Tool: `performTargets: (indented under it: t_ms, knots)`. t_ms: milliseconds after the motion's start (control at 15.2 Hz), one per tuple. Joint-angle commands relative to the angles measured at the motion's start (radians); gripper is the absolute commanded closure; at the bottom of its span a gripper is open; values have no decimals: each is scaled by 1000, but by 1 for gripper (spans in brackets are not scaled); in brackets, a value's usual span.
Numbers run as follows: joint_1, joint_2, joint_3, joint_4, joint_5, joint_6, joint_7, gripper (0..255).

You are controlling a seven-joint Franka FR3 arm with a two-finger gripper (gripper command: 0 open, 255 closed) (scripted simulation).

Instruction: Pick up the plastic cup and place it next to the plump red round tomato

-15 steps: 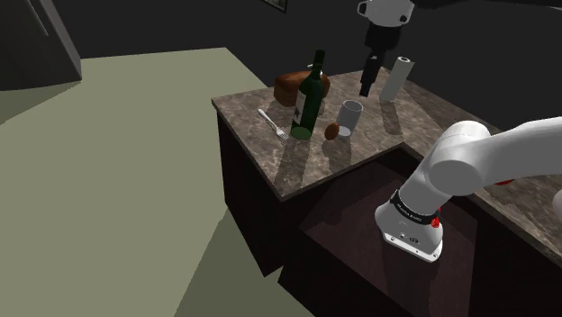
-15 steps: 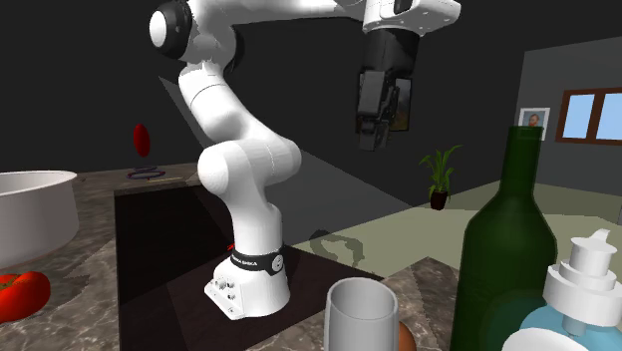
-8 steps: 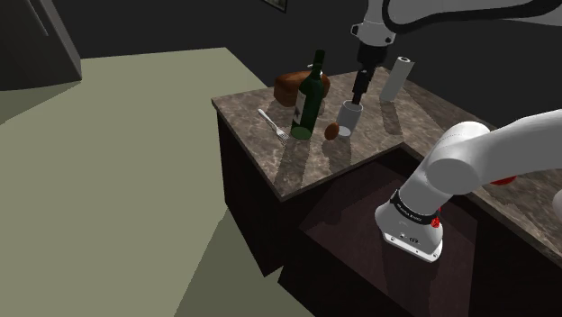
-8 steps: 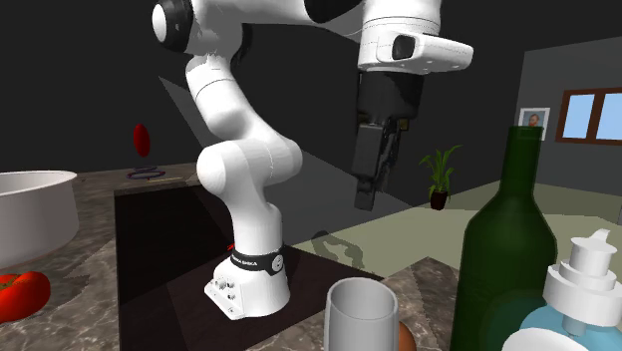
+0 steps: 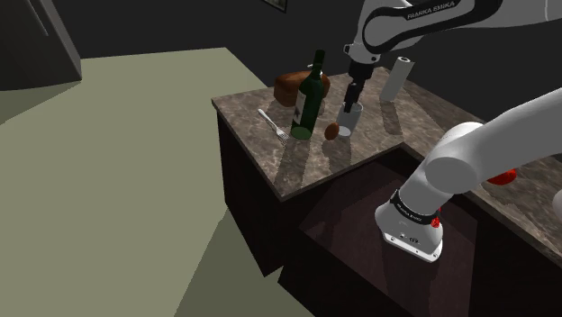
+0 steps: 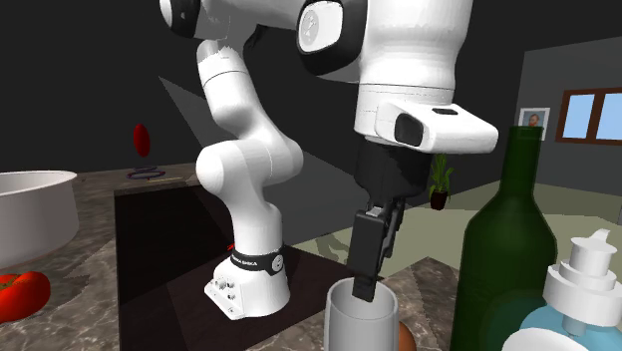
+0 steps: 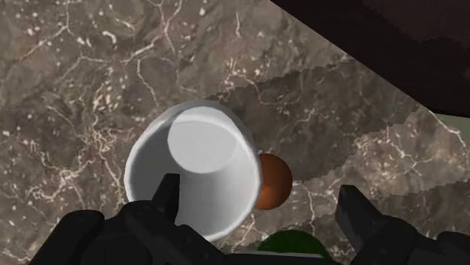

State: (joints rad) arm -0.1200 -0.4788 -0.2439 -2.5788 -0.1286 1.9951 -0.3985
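Note:
The cup is a plain white, open-topped tumbler standing upright on the brown marble counter, also seen at the cup and the cup. My black gripper hangs straight down at its rim and is open. In the wrist view, one finger is over the cup's inside and the other finger is outside its wall; neither clasps it. Only one gripper tip reaches just into the cup's mouth. The red tomato lies far off beside a white bowl.
A green bottle and a brown ball stand close to the cup; the ball nearly touches it. A loaf, a fork and a white cylinder share the counter. A pump bottle is nearby.
The gripper has come down from well above the counter and shifted toward the shoulder view's left, ending at the cup's rim. The cup has not moved.

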Motion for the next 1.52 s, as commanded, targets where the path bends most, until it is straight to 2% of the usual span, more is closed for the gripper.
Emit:
performTargets:
  t_ms: [0, 330, 858, 924, 1452]
  knots:
    - [-3, 7, -8, -19, -2, 27, -6, 0]
    - [-4, 39, -17, -74, -7, 113, -7, 0]
    - [-4, 39, -17, -74, -7, 113, -7, 0]
    - [-4, 39, -17, -74, -7, 113, -7, 255]
    - [-4, 40, -17, -73, -6, 113, -7, 255]
